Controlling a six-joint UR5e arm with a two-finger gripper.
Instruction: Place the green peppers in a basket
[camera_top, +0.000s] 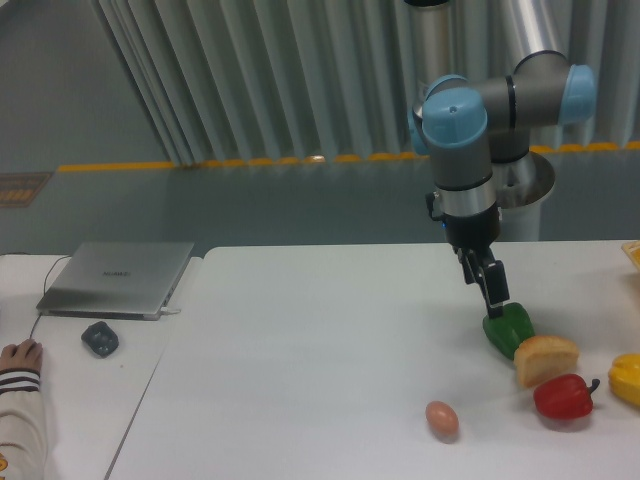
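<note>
Your gripper (496, 300) hangs tilted over the right part of the white desk (320, 340), its fingers (494, 285) much higher than the top of the green pepper (508, 330); you cannot tell from this angle whether they are apart or closed. The green pepper sits on the desk, touching a bread roll (546, 359) on its right. Just past the roll lie a red pepper (563, 396) and a yellow pepper (627, 377). An egg (442, 419) rests nearer the front edge
</note>
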